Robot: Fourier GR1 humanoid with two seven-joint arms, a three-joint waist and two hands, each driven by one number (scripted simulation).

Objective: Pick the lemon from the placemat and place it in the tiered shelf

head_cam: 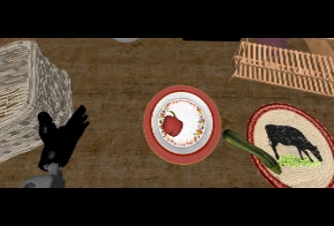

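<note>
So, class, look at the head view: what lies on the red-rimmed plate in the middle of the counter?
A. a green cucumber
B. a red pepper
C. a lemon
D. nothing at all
B: a red pepper with a dark stem sits on the plate, while the green cucumber lies off to its right, overlapping the edge of the cow-pattern placemat.

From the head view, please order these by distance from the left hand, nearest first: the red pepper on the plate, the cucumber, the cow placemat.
Measured from the left hand, at the view's lower left:
1. Red pepper, on the plate in the centre.
2. Cucumber, right of the plate, overlapping the placemat's left edge.
3. Cow placemat, far right.
</note>
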